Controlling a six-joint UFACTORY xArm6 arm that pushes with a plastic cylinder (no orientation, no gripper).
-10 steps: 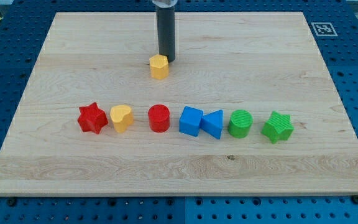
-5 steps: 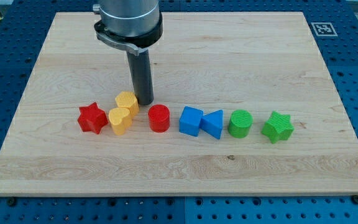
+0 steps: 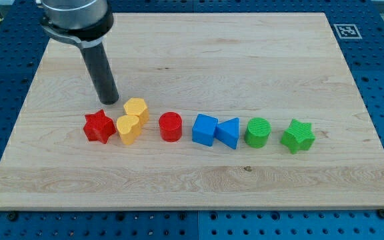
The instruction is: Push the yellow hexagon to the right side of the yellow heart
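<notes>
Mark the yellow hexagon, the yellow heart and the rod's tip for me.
yellow hexagon (image 3: 136,107): camera view, on its top face.
yellow heart (image 3: 129,127): camera view, on its top face.
my tip (image 3: 109,102): camera view, on the rod's very lower end, up-left of the hexagon.

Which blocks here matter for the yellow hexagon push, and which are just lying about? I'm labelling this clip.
In the job:
yellow hexagon, touching the heart's upper right
yellow heart
my tip, up-left of the hexagon, apart from it

Lying about:
red star
red cylinder
blue cube
blue triangle
green cylinder
green star
</notes>
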